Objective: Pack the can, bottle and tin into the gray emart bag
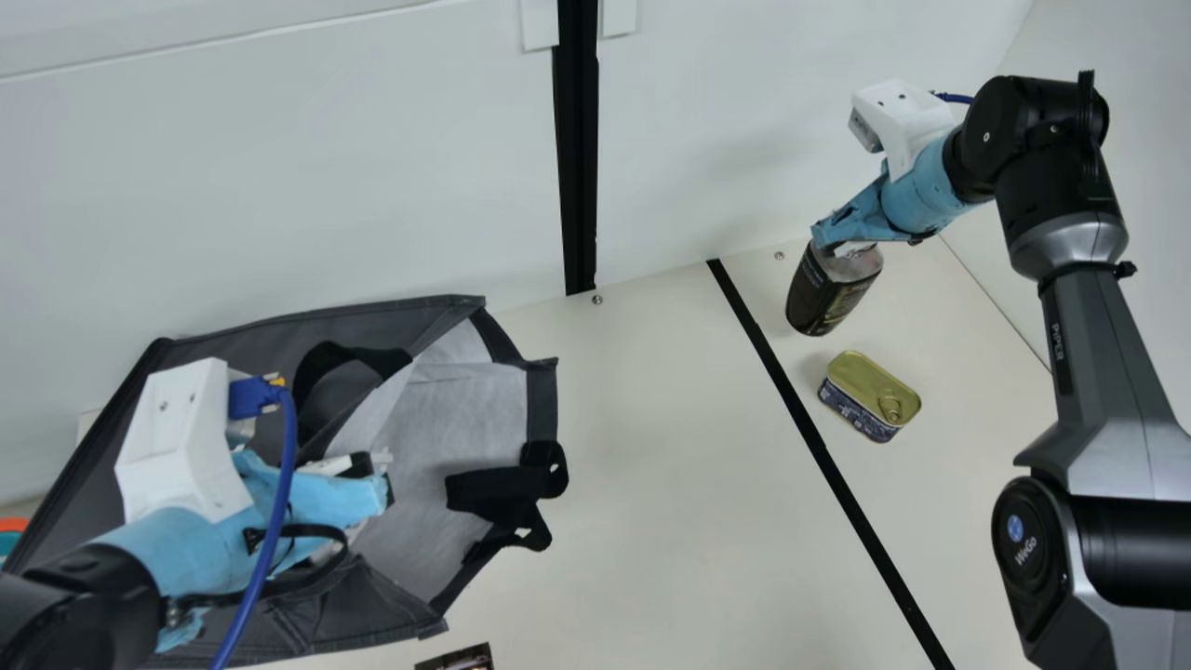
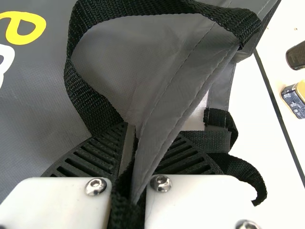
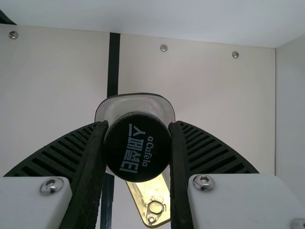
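In the main view we see the right gripper with its fingers parted by a cap's width and closed against both sides of the bottle's cap; the bottle hangs below the fingertips, near the table's far right corner, and we cannot tell whether its base touches the table. The tin lies just beside it, on the side away from the far edge, ring pull up. The left gripper has its fingers nearly together, pinching a gray fold and black strap of the gray bag, which lies along the table's left part. The right wrist view gives us the cap's top, bearing pale lettering; the main view, the bottle's dark printed label. In the left wrist view we find yellow and white lettering on the bag and print on the tin's side.
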You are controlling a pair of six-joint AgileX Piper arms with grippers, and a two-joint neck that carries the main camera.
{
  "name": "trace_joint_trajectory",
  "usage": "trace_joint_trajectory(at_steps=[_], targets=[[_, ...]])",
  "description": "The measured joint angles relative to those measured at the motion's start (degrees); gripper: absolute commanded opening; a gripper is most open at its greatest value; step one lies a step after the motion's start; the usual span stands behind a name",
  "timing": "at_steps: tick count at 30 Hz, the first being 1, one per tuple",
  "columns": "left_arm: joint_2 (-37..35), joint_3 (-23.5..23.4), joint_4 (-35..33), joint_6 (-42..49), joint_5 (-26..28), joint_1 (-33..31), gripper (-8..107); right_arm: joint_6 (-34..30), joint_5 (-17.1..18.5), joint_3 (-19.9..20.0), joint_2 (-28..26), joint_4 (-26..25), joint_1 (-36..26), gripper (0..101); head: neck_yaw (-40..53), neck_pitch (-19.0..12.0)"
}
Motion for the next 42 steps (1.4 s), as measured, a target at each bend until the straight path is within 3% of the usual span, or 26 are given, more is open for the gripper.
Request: trace_joint_trajectory(at_steps=[42], targets=[[0.0,0.0,0.0,0.0,0.0,0.0,10,-7.0,-0.1,13.2,-14.9,2.4,6.5,0,0.1,0.0]])
